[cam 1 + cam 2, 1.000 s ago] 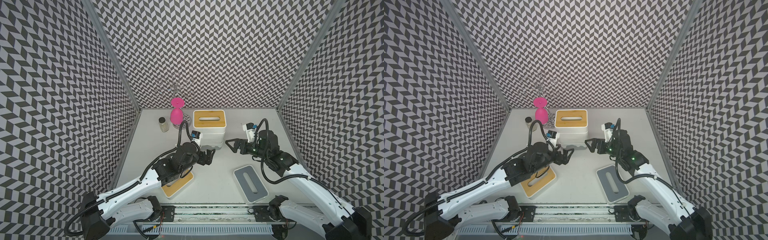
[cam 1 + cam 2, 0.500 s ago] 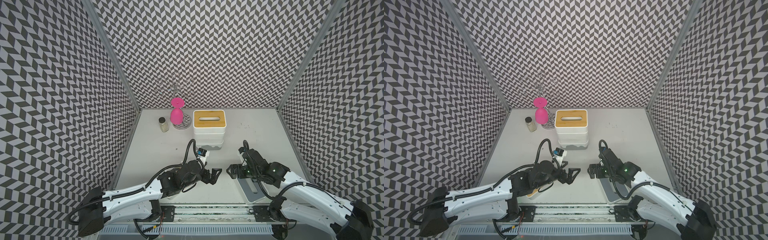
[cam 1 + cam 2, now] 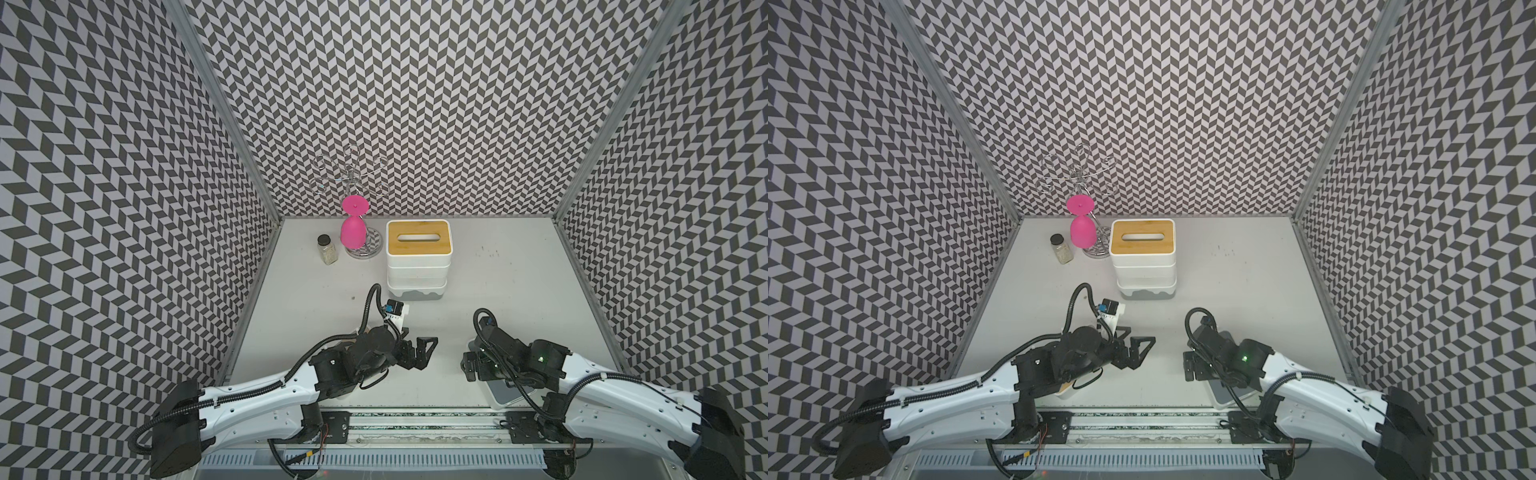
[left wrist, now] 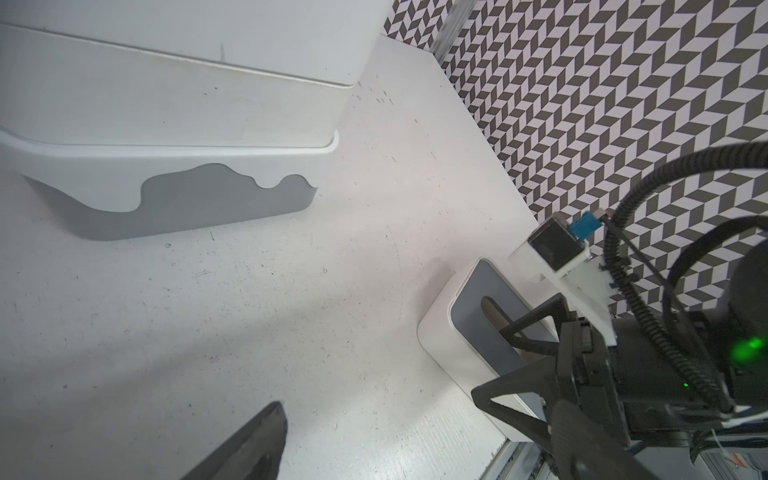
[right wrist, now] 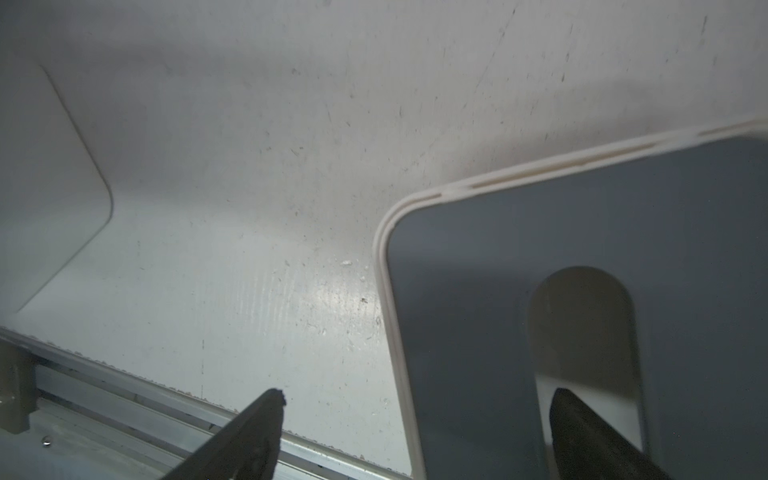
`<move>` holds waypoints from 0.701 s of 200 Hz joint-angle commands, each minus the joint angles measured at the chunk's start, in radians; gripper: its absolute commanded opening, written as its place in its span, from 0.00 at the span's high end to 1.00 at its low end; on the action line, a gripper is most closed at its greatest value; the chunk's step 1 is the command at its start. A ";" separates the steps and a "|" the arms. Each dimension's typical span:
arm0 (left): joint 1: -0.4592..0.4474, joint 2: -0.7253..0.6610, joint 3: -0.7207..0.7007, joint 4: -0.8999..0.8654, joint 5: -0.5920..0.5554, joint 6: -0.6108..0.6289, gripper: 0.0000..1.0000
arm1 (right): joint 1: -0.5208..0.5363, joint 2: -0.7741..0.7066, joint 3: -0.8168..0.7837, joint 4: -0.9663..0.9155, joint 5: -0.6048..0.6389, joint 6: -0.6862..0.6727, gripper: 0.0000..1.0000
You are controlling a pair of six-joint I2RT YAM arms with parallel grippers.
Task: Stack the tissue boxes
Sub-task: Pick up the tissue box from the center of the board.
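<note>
The right gripper's (image 3: 467,368) fingers (image 5: 249,436) stand wide apart and hold nothing. In the right wrist view one tip lies over the oblong slot of the grey-lidded tissue box (image 5: 561,232) and the other over bare tabletop (image 3: 498,270) past the box's rim, so the jaws bracket one side wall. That looks like the set-up for a pinch through the slot, though whether the inner tip has entered the slot cannot be told. This box lies flat at the front edge, toward the right corner, mostly covered by the right arm in both top views. The left gripper (image 3: 428,353) is equally wide open and empty, and it hovers over bare tabletop near the middle of the front edge, its tips facing the right gripper across a gap. Under its arm, near the front edge left of centre, a bamboo-lidded tissue box (image 3: 1065,388) shows only as a tan and white sliver, so the arm would have to draw back before that box can be taken. The stack (image 3: 417,270) stands near the back edge, a little left of centre. It is topped by a bamboo lid (image 3: 417,245) and rests on the box with the wavy grey base (image 4: 187,199), with at least three tiers distinguishable. Two boxes therefore appear left to add. A small jar (image 3: 327,249) and a pink glass (image 3: 353,230) on a wire rack (image 3: 353,174) sit toward the back left corner, just beside the stack, and deserve clearance.
</note>
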 commanded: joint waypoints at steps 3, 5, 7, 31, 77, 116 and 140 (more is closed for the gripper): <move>-0.005 -0.013 -0.002 0.006 -0.025 -0.029 0.01 | 0.004 0.017 0.010 0.014 0.056 0.015 0.03; -0.004 -0.014 -0.003 0.004 -0.026 -0.029 0.00 | 0.004 0.018 0.013 0.014 0.057 0.011 0.04; -0.004 -0.014 -0.003 0.004 -0.027 -0.030 0.01 | 0.003 0.020 0.014 0.016 0.057 0.008 0.04; -0.003 -0.014 -0.003 0.006 -0.033 -0.030 0.00 | 0.004 0.039 0.017 0.056 0.067 -0.005 0.10; -0.003 -0.022 -0.006 -0.006 -0.052 -0.035 0.00 | 0.004 0.113 0.030 0.079 0.088 -0.031 0.24; 0.000 -0.034 -0.014 -0.006 -0.064 -0.040 0.01 | 0.004 0.117 0.028 0.102 0.089 -0.049 0.37; 0.003 -0.035 -0.015 -0.007 -0.064 -0.045 0.00 | 0.004 0.116 0.025 0.117 0.080 -0.055 0.43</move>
